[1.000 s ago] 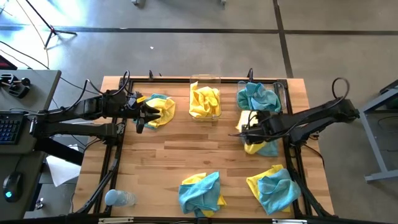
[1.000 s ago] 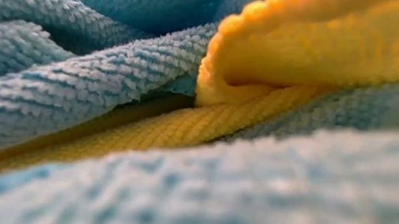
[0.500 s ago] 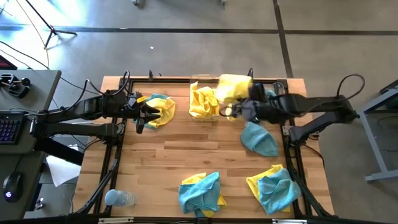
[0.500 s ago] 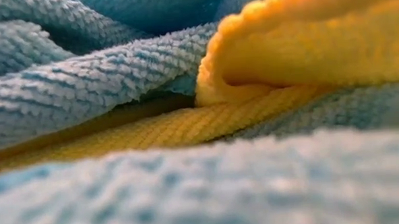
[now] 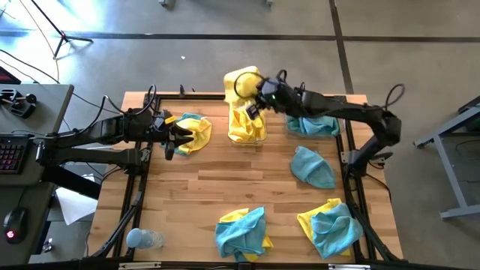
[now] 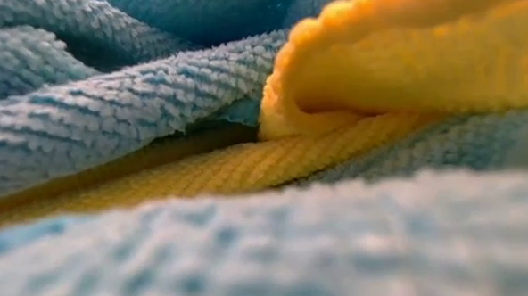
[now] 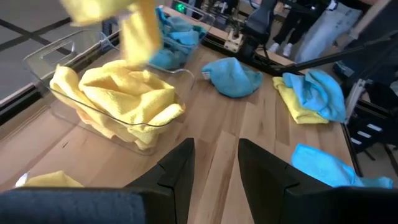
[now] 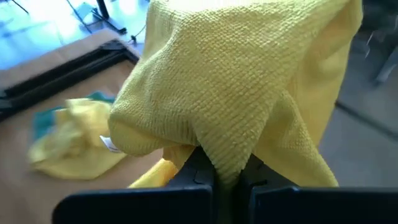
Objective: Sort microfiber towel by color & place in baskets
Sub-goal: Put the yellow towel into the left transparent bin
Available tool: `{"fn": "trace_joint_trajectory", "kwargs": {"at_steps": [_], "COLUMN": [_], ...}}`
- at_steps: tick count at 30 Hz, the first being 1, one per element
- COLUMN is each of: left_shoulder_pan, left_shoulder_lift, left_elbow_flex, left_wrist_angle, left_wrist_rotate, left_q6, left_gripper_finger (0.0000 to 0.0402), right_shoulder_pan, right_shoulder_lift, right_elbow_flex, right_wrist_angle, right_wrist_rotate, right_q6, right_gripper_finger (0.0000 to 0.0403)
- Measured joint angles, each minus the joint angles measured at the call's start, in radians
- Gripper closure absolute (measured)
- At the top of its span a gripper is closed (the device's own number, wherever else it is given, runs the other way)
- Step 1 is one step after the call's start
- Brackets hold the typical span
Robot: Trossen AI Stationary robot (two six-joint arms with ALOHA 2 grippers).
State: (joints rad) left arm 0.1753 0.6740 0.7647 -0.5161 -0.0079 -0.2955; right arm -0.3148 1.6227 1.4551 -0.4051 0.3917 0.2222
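My right gripper point(image 5: 257, 94) is shut on a bright yellow towel point(image 5: 241, 80), held in the air over the far end of the clear basket point(image 5: 265, 129) that holds yellow towels. The second basket point(image 5: 343, 124) to its right holds teal towels. My left gripper point(image 5: 171, 140) is open and stands next to a yellow and teal pile point(image 5: 192, 129) at the far left. A single teal towel point(image 5: 311, 166) lies flat on the table. The low view is filled by teal and yellow towels point(image 6: 155, 99) right at the lens. My right gripper point(image 8: 225, 171) pinches a bunched fold point(image 8: 227, 149) of the yellow towel between its two fingers. The arm reaches in from the table's right. The towel is lifted clear and hangs in the air above the yellow basket point(image 7: 43, 62).
Two mixed yellow and teal piles lie near the front edge, one in the middle point(image 5: 241, 231) and one to the right point(image 5: 330, 225). A pale blue bottle point(image 5: 142, 238) lies at the near left corner. Bare wood shows across the table's middle point(image 5: 225, 180).
My right gripper has lifted the yellow towel off the pile by the table's right side and carried it up, toward the far edge and leftward to above the yellow basket. The teal towel that lay with it stayed on the table.
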Motion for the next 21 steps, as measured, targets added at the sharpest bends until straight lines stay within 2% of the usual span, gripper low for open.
{"fn": "trace_joint_trajectory", "kwargs": {"at_steps": [4, 10, 14, 21], "left_shoulder_pan": [0.0, 0.0, 0.001, 0.001], "left_shoulder_lift": [0.0, 0.0, 0.0, 0.0], "left_elbow_flex": [0.0, 0.0, 0.0, 0.0], "left_wrist_angle": [0.0, 0.003, 0.003, 0.003], "left_wrist_rotate": [-0.045, -0.107, -0.141, -0.216], "left_q6": [-0.009, -0.053, -0.082, -0.097], "left_gripper_finger": [0.0289, 0.0289, 0.0289, 0.0289], "right_shoulder_pan": [-0.1, -0.206, -0.225, -0.229], "right_shoulder_lift": [0.093, 0.211, 0.213, 0.245], "right_elbow_flex": [0.001, -0.002, -0.002, 0.001], "right_wrist_angle": [0.045, -0.065, -0.152, -0.127], "right_wrist_rotate": [-0.113, -0.394, -0.455, -0.536], "right_q6": [-0.13, -0.063, -0.04, -0.061], "right_gripper_finger": [0.0402, 0.0402, 0.0402, 0.0402]}}
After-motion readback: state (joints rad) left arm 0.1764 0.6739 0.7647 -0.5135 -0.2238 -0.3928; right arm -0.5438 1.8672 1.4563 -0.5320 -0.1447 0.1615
